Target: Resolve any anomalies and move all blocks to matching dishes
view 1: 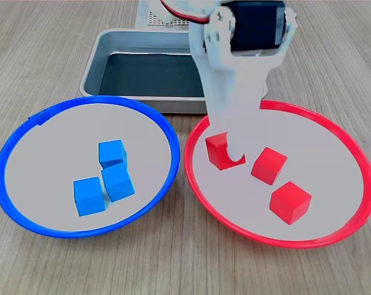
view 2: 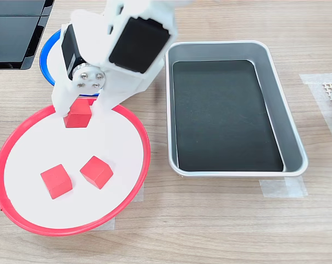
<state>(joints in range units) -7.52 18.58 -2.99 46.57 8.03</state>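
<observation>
Jaws clamped on a red cube [view 1: 217, 152], one white finger on each side of it, seen in both exterior views [view 2: 78, 116]. Gripper [view 1: 225, 153] hangs over the red-rimmed dish [view 1: 348, 138], near the part of its rim closest to the blue-rimmed dish [view 1: 26, 120]. Cannot tell from either view whether the held cube touches the dish's pale inside or sits just above it. Two more red cubes lie loose in the same dish: one [view 1: 269, 165] just beside the jaws on the first exterior view's right, the other [view 1: 290, 201] nearer the camera, apart from the jaws. Three blue cubes [view 1: 112, 153] [view 1: 118, 181] [view 1: 89, 196] clustered together in the blue-rimmed dish, largely hidden behind the arm in the second exterior view. Silver tray [view 2: 276, 104] with a black bottom stands beyond the dishes on the wooden desk [view 1: 173, 264], holding no cubes.
</observation>
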